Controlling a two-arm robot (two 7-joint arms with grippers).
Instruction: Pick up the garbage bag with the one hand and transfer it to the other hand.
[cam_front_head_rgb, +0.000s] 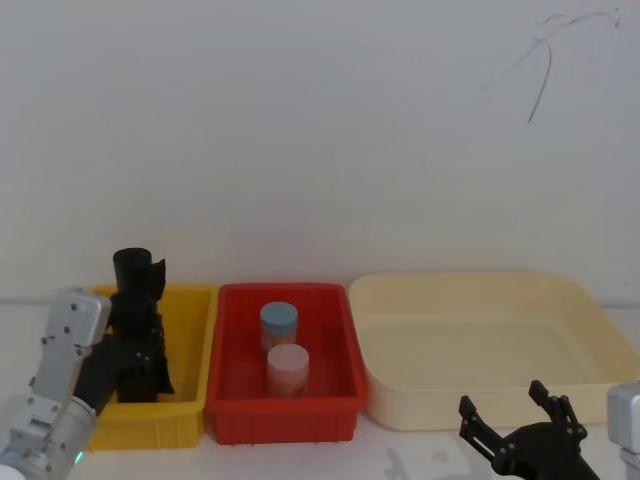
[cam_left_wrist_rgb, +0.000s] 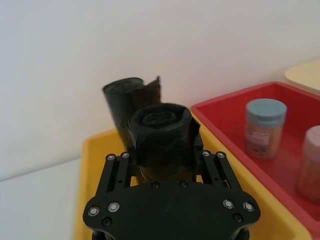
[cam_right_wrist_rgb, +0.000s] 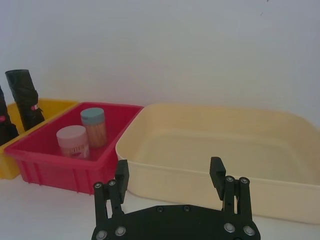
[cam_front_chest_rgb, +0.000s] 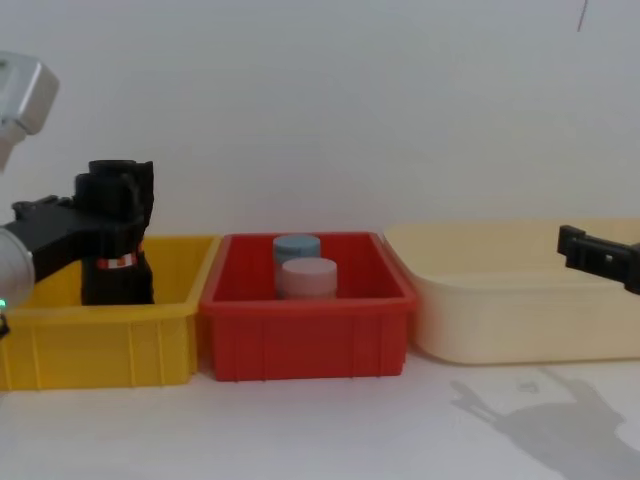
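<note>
At yellow bin (cam_front_head_rgb: 150, 425), left pincer (cam_left_wrist_rgb: 165, 160) grips garbage bag (cam_left_wrist_rgb: 162, 135), wrist view reveals second roll (cam_left_wrist_rgb: 125, 100), right pincer (cam_right_wrist_rgb: 169, 167) splayed

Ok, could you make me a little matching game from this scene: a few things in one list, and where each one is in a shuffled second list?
Things:
1. garbage bag
2. blue-lidded jar
3. right claw

Places:
A. open, in front of the cream tray
B. in the yellow bin, gripped by the left claw
C. in the red bin, behind the pink-lidded jar

Pairs: 1-B, 2-C, 3-A.
</note>
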